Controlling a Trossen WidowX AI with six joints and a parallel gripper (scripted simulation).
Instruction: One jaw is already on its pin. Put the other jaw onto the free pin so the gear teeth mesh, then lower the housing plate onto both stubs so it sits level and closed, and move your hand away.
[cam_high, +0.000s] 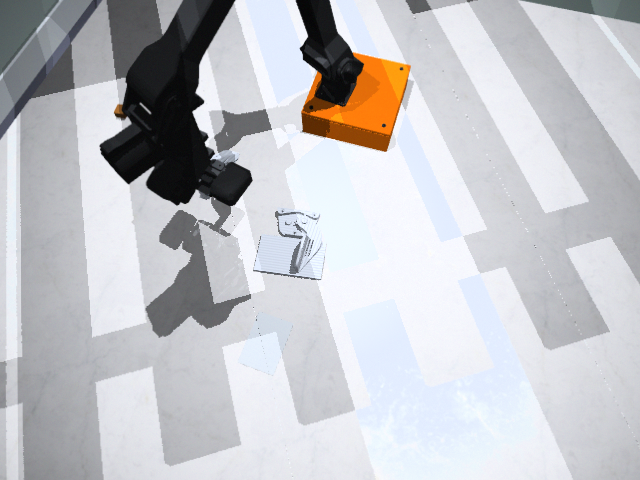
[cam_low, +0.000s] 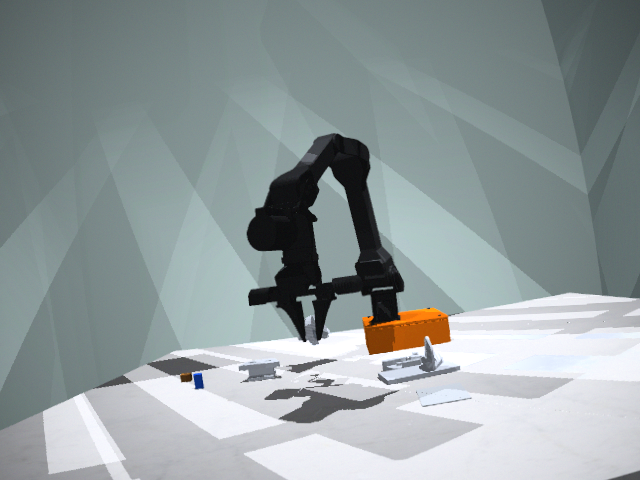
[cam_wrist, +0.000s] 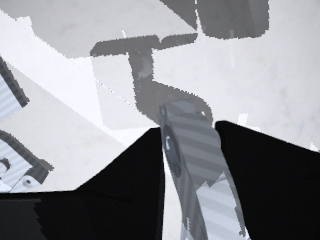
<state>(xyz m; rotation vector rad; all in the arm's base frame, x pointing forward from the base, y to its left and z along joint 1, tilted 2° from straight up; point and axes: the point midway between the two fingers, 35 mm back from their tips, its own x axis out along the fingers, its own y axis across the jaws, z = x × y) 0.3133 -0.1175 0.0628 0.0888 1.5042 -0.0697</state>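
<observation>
My gripper (cam_low: 311, 339) (cam_wrist: 188, 135) is shut on a grey loose jaw (cam_low: 310, 325) (cam_wrist: 192, 145), held above the table, its round hole facing sideways in the wrist view. The grey base (cam_high: 273, 253) (cam_low: 398, 374) lies right of the gripper in the top and exterior views. The mounted jaw (cam_high: 309, 242) (cam_low: 428, 356) stands up at one side of it. The bracket (cam_high: 288, 229) (cam_wrist: 17, 177) at its rear carries small round features; the free pin is too small to tell. A grey raised piece (cam_low: 263, 369), probably the housing plate, rests left of the gripper and is hidden in the top view.
The orange robot base block (cam_high: 361, 103) (cam_low: 413, 330) stands behind the grey base. A thin pale tile (cam_high: 266, 343) (cam_low: 443, 396) lies in front of it. A blue block (cam_low: 198, 380) and a small brown-orange block (cam_high: 119, 110) (cam_low: 185, 377) are at the far left.
</observation>
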